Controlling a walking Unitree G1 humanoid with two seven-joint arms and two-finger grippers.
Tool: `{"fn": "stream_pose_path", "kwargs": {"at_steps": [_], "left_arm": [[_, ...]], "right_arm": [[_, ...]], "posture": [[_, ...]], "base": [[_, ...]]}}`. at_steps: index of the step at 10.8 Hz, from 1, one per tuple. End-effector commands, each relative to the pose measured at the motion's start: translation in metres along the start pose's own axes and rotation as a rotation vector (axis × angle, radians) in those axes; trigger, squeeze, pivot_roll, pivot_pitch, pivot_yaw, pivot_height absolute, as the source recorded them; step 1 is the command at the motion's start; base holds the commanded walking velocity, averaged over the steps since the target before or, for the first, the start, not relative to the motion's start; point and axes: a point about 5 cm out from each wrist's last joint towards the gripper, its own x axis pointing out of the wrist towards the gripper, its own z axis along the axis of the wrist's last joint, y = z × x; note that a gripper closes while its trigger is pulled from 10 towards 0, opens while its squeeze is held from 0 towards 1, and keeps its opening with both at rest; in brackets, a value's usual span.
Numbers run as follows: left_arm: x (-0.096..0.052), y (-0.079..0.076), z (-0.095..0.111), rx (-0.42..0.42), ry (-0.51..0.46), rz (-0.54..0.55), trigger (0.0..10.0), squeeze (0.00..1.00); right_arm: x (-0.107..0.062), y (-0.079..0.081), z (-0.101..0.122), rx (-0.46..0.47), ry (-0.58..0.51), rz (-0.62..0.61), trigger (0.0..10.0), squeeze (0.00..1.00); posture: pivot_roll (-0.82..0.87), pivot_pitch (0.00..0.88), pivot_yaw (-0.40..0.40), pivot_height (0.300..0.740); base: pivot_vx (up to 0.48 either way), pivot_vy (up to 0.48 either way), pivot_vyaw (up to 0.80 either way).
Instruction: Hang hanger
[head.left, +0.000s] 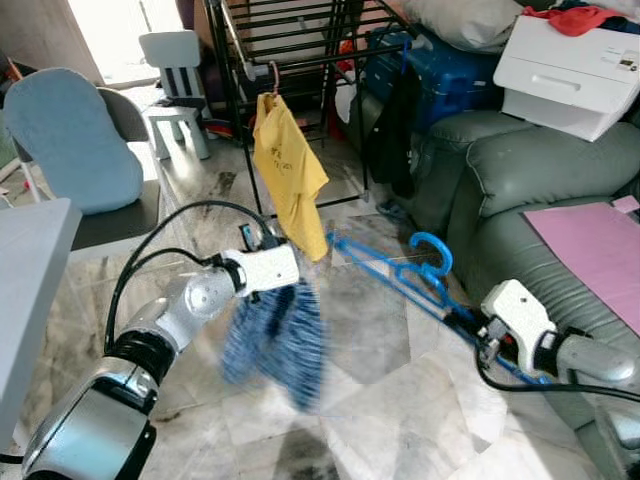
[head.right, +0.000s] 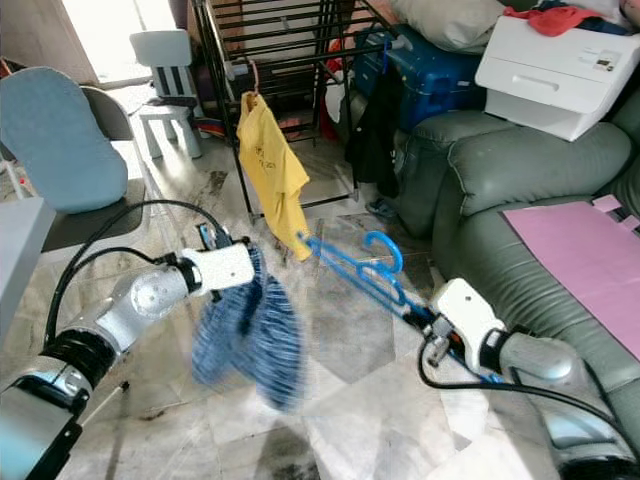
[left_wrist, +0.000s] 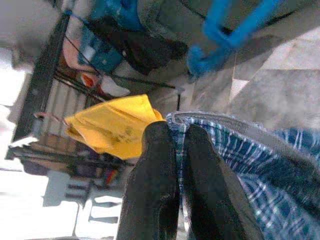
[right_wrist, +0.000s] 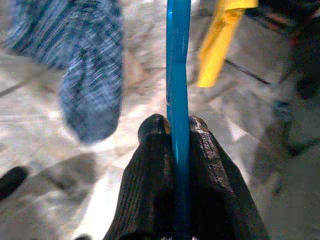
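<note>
The blue hanger runs straight between the right gripper's fingers, which pinch its bar; in the head views it stretches from the gripper at lower right up toward frame centre, hook uppermost. The left gripper, left of centre, has its fingers pressed together on a blue plaid cloth dangling over the floor. Just above hangs a yellow shirt on the black rack at upper centre, with a green sofa at right.

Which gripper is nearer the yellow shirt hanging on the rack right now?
Left. The left gripper, pinching the blue plaid garment, sits right beside the yellow shirt's lower hem. The right gripper, clamped on the blue hanger, is farther off toward the sofa.
</note>
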Motion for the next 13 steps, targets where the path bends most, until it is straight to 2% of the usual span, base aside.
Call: {"fn": "stream_pose_path", "kwargs": {"at_steps": [1,3,4,6,8,10,11,13], "left_arm": [[0.002,0.01,0.003,0.047,-0.02,0.017,10.0,0.0],[-0.002,-0.005,-0.012,0.006,0.052,-0.121,10.0,0.0],[-0.004,-0.012,-0.021,-0.01,0.124,-0.161,10.0,0.0],[-0.002,-0.01,-0.019,0.001,0.11,-0.112,10.0,0.0],[-0.001,-0.002,-0.015,0.002,0.084,-0.061,10.0,0.0],[0.0,0.002,-0.007,-0.059,0.008,-0.062,10.0,0.0],[-0.002,0.002,-0.009,-0.035,0.013,-0.085,10.0,0.0],[-0.008,0.006,-0.017,-0.019,0.031,-0.088,10.0,0.0]], "right_arm": [[-0.002,0.001,0.007,-0.014,-0.018,0.034,10.0,0.0],[-0.007,0.008,0.015,0.039,-0.037,0.139,10.0,0.0],[-0.008,0.012,0.016,0.035,-0.021,0.195,10.0,0.0],[-0.01,0.022,0.015,0.052,-0.006,0.28,10.0,0.0],[-0.016,0.029,0.008,0.065,0.061,0.363,10.0,0.0],[-0.009,0.026,0.001,0.034,0.102,0.315,10.0,0.0],[-0.007,0.025,0.001,0.028,0.099,0.306,10.0,0.0],[-0.011,0.012,-0.012,-0.047,0.208,0.223,10.0,0.0]], "posture": [[-0.19,0.0,0.073,0.74],[-0.18,0.0,0.077,0.74],[-0.18,0.0,0.077,0.74],[-0.18,0.0,0.075,0.74],[-0.18,0.0,0.076,0.74],[-0.18,0.0,0.075,0.74],[-0.17,0.0,0.073,0.74],[-0.18,0.0,0.075,0.74]], "base": [[0.0,0.0,0.0],[0.0,0.0,0.0],[0.0,0.0,0.0],[0.0,0.0,0.0],[0.0,0.0,0.0],[0.0,0.0,0.0],[0.0,0.0,0.0],[0.0,0.0,0.0]]}}
